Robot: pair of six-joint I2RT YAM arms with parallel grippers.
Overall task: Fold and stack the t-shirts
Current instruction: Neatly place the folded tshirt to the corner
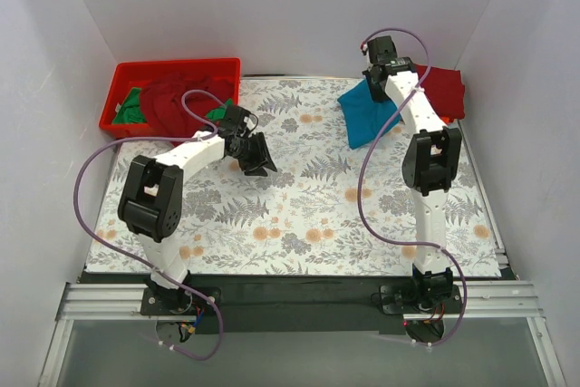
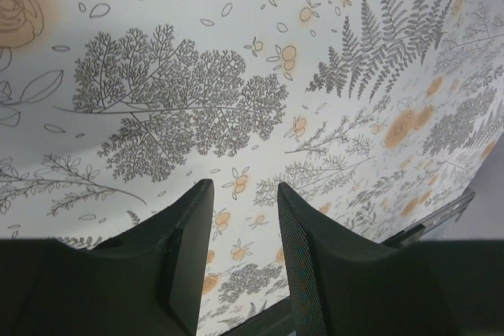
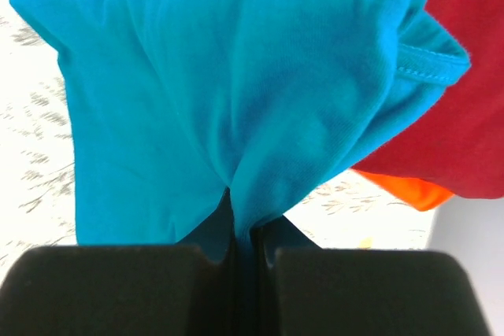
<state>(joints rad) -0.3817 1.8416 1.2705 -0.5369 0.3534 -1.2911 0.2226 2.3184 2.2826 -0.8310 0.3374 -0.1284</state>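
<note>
From where I'm standing, the right claw (image 3: 244, 230) is pinching the teal t-shirt (image 3: 236, 76) beside the dark red t-shirt (image 1: 444, 88) at the far right, the left claw (image 2: 244, 194) is hanging part-open and empty over the surface (image 1: 299, 215), and more shirts (image 1: 177, 101) are lying unfolded in the tray (image 1: 177, 63).

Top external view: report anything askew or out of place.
The teal t-shirt hangs pinched in the right hand, beside a dark red t-shirt. Unfolded shirts are heaped in the red tray. Nothing looks damaged.
</note>
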